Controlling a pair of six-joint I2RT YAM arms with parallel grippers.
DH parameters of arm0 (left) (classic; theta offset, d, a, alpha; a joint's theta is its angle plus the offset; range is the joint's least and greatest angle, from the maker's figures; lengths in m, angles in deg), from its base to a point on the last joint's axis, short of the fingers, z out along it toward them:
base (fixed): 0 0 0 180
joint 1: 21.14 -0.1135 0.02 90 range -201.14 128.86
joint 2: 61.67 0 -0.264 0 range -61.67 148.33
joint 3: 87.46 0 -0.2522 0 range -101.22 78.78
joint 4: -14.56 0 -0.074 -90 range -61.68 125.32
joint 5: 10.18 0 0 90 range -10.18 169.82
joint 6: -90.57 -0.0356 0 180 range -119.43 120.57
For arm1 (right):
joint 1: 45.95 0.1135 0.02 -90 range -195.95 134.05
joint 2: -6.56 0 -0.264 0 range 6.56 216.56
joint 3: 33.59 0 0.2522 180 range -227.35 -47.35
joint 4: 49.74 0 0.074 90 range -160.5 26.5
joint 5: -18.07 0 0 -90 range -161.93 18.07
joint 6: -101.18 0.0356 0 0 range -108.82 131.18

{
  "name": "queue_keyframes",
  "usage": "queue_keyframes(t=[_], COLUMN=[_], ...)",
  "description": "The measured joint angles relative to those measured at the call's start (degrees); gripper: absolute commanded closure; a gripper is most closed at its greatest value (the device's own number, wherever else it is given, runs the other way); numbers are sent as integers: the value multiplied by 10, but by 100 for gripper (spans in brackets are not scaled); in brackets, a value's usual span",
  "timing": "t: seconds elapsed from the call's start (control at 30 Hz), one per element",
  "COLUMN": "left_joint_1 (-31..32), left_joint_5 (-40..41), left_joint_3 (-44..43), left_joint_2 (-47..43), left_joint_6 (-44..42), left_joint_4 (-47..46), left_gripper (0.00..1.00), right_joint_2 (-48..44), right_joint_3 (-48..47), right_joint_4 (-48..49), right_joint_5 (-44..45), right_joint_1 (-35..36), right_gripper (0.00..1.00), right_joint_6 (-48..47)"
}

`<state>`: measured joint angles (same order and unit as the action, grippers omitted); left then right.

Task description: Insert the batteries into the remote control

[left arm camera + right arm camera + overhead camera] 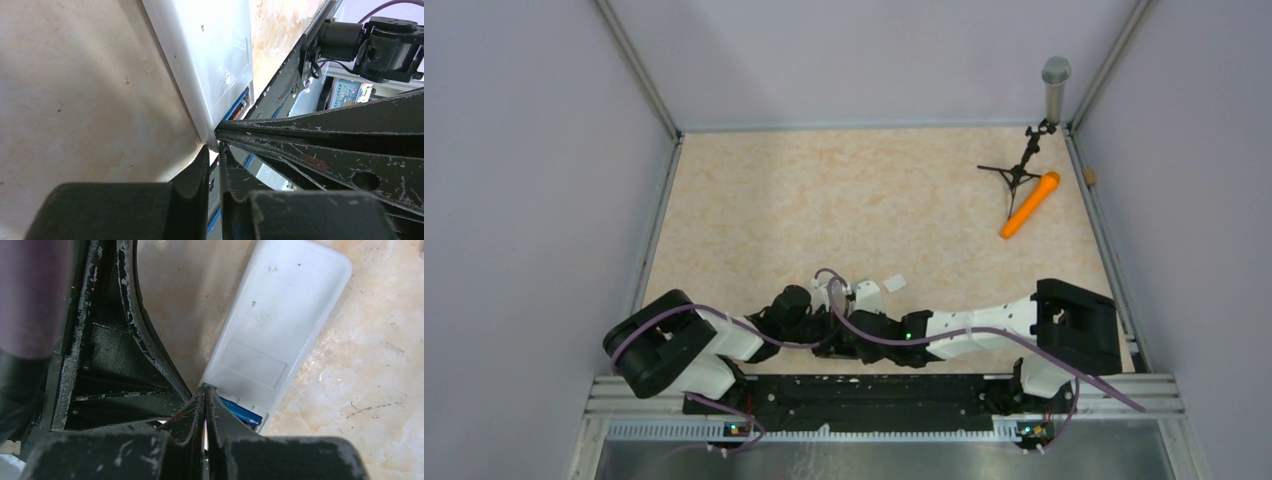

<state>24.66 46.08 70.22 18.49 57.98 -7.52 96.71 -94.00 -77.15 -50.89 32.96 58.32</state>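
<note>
Right wrist view: right gripper [205, 392] closed at the remote [280, 315], left gripper [215, 150] state unclear; remote judged light, rigid, slick, best pinched across its long edges.

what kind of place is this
Likely a robot lab cell: a marbled tabletop boxed in by lilac panels, a left arm and right arm mounted at its near edge, a microphone on a tripod.

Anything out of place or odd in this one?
The remote control lies back up with its battery compartment open, a blue battery showing. A small white piece, possibly the cover, lies loose nearby. The orange microphone lies flat beside the tripod stand.
</note>
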Motion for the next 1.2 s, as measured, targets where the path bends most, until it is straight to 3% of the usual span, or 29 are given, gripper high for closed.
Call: queue_keyframes(t=[0.2,0.57,0.83,1.2], left_joint_1=[1,1,1,1], left_joint_5=[3,23,65,118], left_joint_3=[0,-16,-32,-45], left_joint_2=[-2,-75,-166,-254], left_joint_6=[1,-17,-51,-85], left_joint_4=[-2,49,153,260], left_gripper=[87,80,65,43], right_joint_2=[-7,-89,-156,-155], right_joint_3=[0,1,0,2], right_joint_4=[-14,-146,-167,-89], right_joint_5=[12,92,123,56], right_joint_1=[2,-7,-87,-217], right_gripper=[100,68,38,26], right_joint_6=[10,-5,-79,-226])
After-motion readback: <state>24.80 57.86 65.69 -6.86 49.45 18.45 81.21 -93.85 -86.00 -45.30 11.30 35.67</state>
